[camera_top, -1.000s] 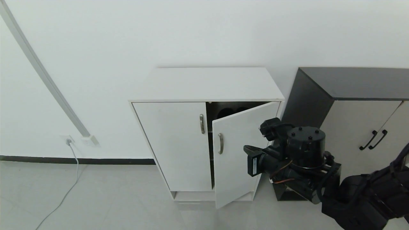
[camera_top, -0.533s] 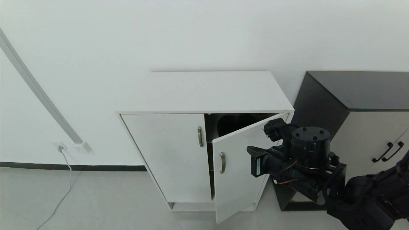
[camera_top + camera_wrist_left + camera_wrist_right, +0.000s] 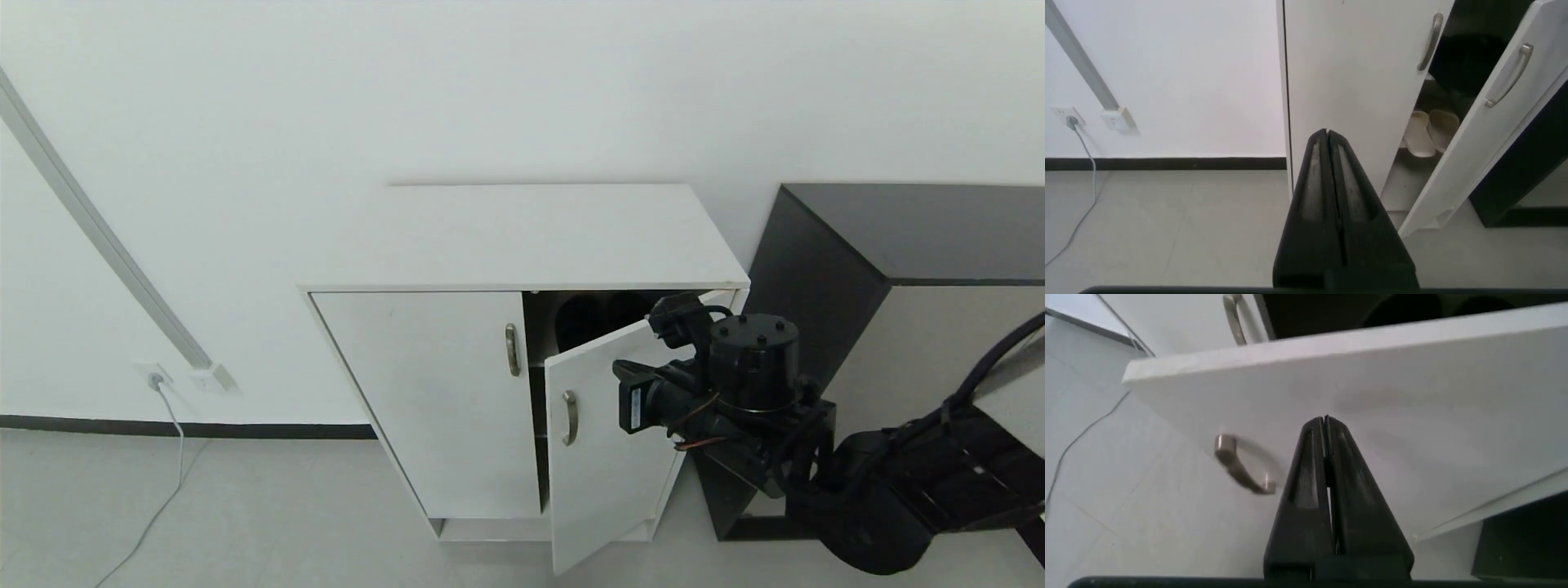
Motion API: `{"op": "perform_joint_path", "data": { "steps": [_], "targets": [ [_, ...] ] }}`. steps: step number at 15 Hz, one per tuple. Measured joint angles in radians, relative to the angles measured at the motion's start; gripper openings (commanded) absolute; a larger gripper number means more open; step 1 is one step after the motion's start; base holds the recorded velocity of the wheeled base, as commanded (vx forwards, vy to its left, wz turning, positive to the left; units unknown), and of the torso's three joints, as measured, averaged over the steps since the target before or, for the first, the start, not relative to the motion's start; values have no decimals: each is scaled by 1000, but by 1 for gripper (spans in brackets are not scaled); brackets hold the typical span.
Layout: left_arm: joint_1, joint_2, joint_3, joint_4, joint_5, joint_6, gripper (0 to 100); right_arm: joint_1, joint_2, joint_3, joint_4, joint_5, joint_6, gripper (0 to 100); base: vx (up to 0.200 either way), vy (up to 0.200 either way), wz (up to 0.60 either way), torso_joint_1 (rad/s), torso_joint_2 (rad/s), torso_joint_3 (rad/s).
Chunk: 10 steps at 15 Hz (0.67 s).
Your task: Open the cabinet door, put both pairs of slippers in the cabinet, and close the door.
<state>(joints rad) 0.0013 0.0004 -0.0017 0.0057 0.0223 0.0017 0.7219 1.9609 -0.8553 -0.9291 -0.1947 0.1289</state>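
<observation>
Standing against the white wall, the white cabinet [image 3: 539,237] has its left door [image 3: 424,400] shut and its right door [image 3: 608,465] swung partway out, with a dark gap between the two. A black cabinet [image 3: 824,253] stands just beside it on the right, leaving only a narrow slot at the hinge side. The right arm [image 3: 751,384] crosses in front of the open door's upper part. Bare grey floor [image 3: 245,506] lies in front and to the left. The right hand [image 3: 1327,425] has its fingers pressed together with nothing between them. Its tip points at the outer face of the open door, beside the door handle [image 3: 1245,472]; whether it touches the panel cannot be told. The left hand [image 3: 1327,139] is likewise pressed together and carries nothing, hanging over the floor, apart from the cabinet front. A light pair of slippers [image 3: 1433,132] lies side by side on a lower shelf inside. Dark rounded shapes [image 3: 584,318] sit on the upper shelf, too dim to identify.
</observation>
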Motion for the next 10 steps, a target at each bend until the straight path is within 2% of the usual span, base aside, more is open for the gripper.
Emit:
{"op": "perform_joint_path", "data": {
  "steps": [10],
  "targets": [
    [0, 0, 0, 0, 1, 0, 0, -53, 165, -257, 63, 0, 0, 0, 0, 0, 0, 0, 0, 0]
  ]
}}
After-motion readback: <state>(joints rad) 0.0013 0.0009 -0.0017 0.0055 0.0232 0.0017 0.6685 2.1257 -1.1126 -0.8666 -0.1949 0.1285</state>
